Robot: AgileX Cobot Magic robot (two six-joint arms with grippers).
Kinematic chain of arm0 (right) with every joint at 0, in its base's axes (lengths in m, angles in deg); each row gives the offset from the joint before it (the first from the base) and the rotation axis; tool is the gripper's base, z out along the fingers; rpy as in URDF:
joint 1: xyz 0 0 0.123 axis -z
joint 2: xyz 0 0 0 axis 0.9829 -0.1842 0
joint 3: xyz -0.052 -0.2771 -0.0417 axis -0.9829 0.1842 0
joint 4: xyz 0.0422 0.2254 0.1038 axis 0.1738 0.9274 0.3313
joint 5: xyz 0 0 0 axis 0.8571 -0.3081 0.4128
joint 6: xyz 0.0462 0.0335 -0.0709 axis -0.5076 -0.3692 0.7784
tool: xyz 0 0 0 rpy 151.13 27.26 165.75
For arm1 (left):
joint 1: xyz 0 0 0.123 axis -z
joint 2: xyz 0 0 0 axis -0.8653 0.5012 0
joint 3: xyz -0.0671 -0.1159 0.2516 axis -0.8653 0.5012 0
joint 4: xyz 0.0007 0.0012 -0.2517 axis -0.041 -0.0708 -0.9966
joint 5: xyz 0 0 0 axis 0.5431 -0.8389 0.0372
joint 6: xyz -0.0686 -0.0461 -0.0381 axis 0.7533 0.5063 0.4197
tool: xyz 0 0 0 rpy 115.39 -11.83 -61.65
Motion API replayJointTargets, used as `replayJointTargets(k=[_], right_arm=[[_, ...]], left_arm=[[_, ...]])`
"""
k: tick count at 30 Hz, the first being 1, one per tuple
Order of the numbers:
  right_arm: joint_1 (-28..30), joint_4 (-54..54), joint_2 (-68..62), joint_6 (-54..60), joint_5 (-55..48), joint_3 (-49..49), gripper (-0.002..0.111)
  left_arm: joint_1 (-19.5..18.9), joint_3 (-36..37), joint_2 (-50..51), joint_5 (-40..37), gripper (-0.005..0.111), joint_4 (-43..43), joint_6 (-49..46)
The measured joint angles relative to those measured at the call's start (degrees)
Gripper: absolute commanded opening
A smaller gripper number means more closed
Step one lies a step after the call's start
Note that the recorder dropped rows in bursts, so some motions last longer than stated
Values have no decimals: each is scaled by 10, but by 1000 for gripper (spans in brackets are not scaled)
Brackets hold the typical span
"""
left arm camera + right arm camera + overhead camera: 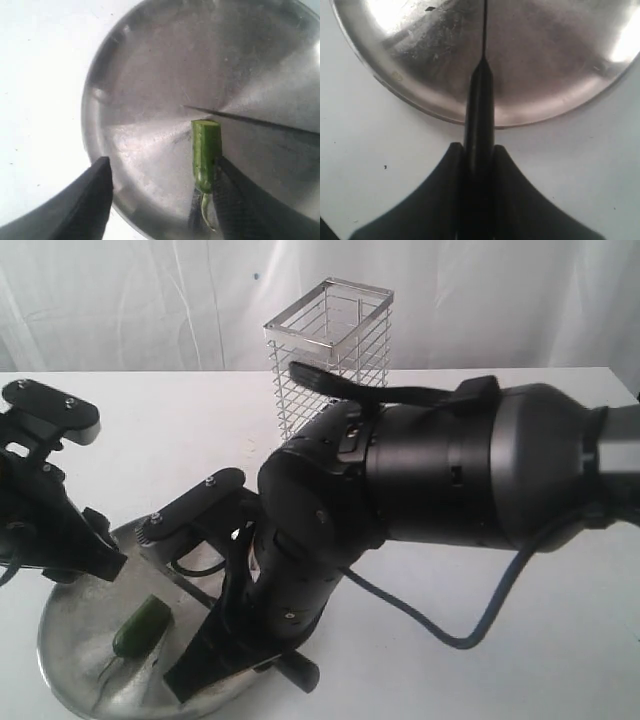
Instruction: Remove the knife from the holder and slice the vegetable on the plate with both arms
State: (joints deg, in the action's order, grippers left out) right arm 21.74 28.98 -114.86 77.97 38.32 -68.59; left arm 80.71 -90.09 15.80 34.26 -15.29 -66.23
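Steel plate (150, 75) has the vegetable (206, 152) lying below the spread fingers (95, 195) of the left claw (162, 167); right claw (478, 150) clamps the knife (479, 110), blade crossing the vegetable's long axis at the cut end

A white table (560, 670) is being shown spreading wide, its surface being lit evenly and appearing plain and matte. Behind the table's far edge, a white curtain (120, 300) is being hung in soft vertical folds. A small dark speck (385, 167) is being seen lying on the table, and a tiny dark spot (256, 276) is being seen on the curtain, high above the table.
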Motion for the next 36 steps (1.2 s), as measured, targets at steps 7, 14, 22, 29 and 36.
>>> replayJointTargets(k=[7,14,22,29,36], right_arm=[[-18,25,-19,0,27,0,0],[-21,35,-31,0,38,0,0],[-23,39,-63,0,57,0,0],[-23,22,-64,-4,79,0,0],[-23,1,-69,-12,90,0,0]], left_arm=[[0,0,-10,-1,62,15,14],[0,0,-10,4,62,19,15],[0,0,-10,4,62,19,15],[0,0,-10,5,62,21,15],[0,0,-10,5,62,21,16]])
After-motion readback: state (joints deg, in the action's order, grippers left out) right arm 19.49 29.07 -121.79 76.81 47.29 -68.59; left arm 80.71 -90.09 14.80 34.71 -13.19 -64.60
